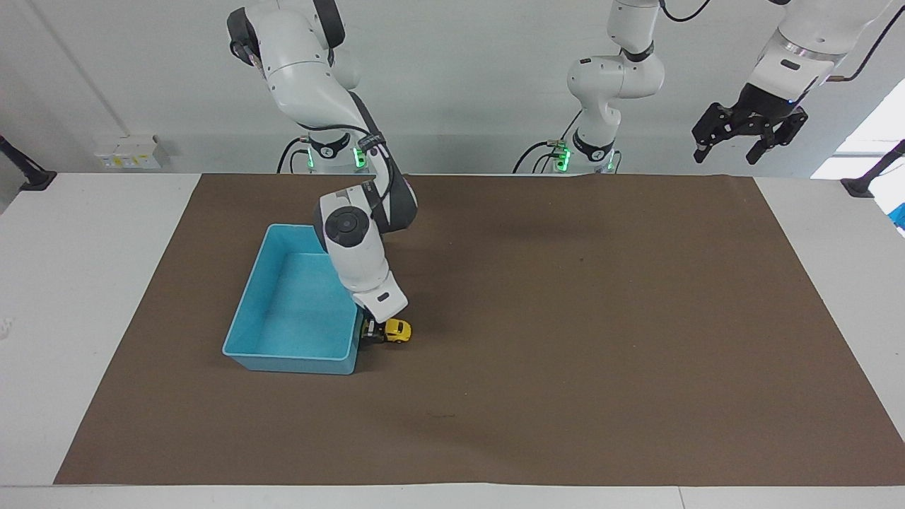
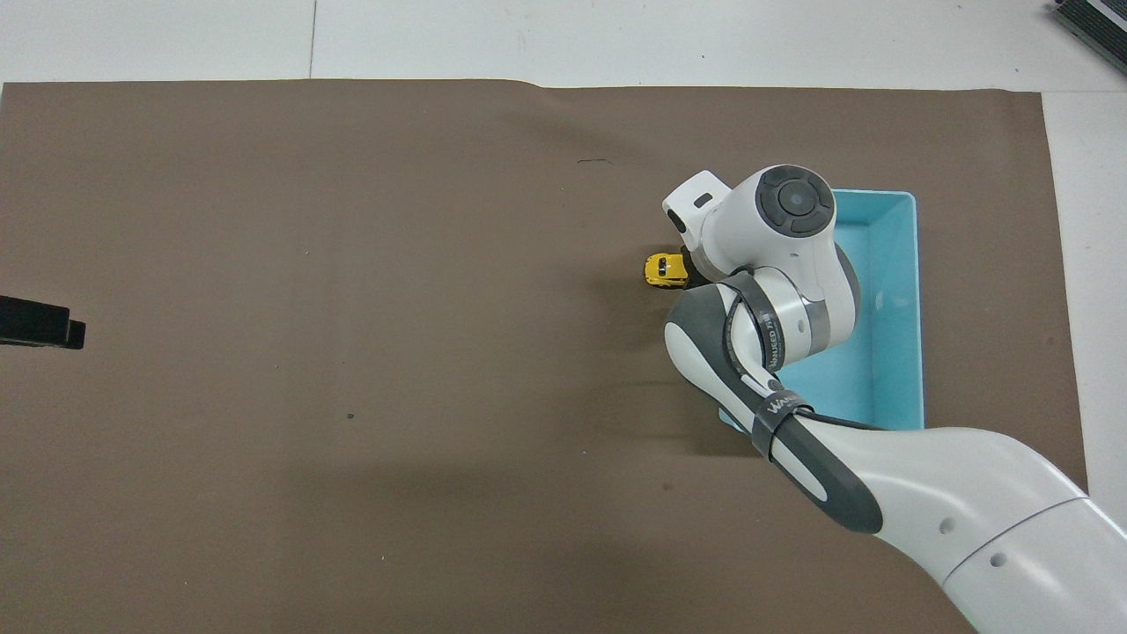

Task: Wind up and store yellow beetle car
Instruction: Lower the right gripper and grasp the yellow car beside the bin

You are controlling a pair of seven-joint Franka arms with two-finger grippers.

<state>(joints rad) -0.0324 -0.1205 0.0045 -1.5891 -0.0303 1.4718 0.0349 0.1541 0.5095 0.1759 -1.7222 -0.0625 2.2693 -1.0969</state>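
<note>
the right gripper (image 1: 370,331) is closing on the tail end of the yellow beetle car (image 1: 396,330), which sits low at the brown mat (image 1: 565,318), just beside the outer wall of the light blue tray (image 1: 240,332), at the tray's corner farther from the robots. the overhead view shows only the car's nose poking out from under the right arm's wrist, so whether the wheels touch the mat cannot be told. the left gripper (image 1: 748,132) waits high above the left arm's end of the table, jaws spread and holding nothing.

judged from here, the coming hold looks slim: the fingers are closing on only the rear of a small, rounded, glossy body, so a quick lift or a drag along the mat to wind it could let the car twist or squirt free. the tray wall is so close that a careless swing could knock the car against the rim or shove the tray. a wound car released on the mat could roll off.
</note>
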